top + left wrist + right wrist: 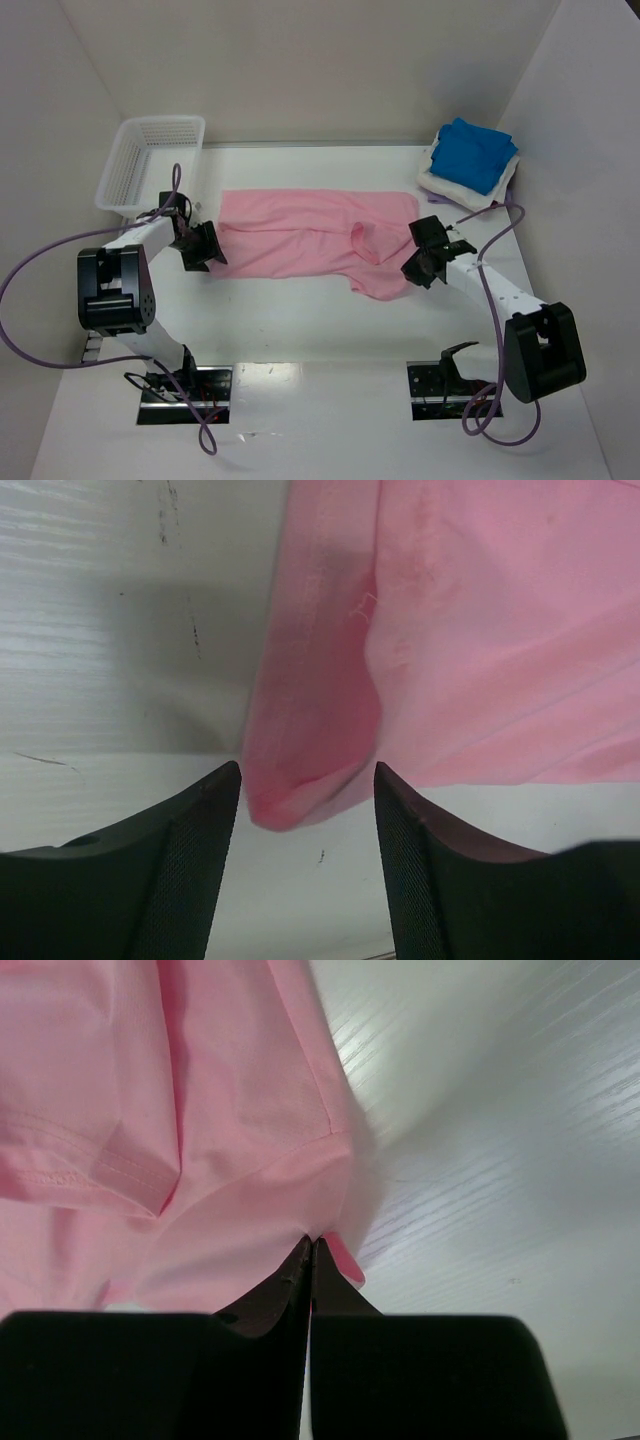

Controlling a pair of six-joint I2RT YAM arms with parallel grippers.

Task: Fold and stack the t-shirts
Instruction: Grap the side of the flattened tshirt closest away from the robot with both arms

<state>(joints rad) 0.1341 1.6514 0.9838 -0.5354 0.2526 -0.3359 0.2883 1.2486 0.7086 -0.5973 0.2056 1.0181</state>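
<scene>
Cloth first: the pink t-shirt (pixel 300 235) lies folded in half lengthwise. At its left end the left gripper (pixel 305 780) straddles a corner, jaws apart, likely to pinch it. At its right end the right gripper (pixel 312 1245) is clamped on the hem, ready to lift. Beyond that end, the blue t-shirt (pixel 475 152) sits folded on the white t-shirt (pixel 455 190).

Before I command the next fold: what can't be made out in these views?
- Top view: white shirt mostly under blue shirt; its fold unreadable.
- Top view: left gripper fingertips hidden by its own body.
- Right wrist: right gripper shut at pink shirt edge; layers pinched hidden.
- Wrist views: pink shirt cut off by frame edges.
</scene>
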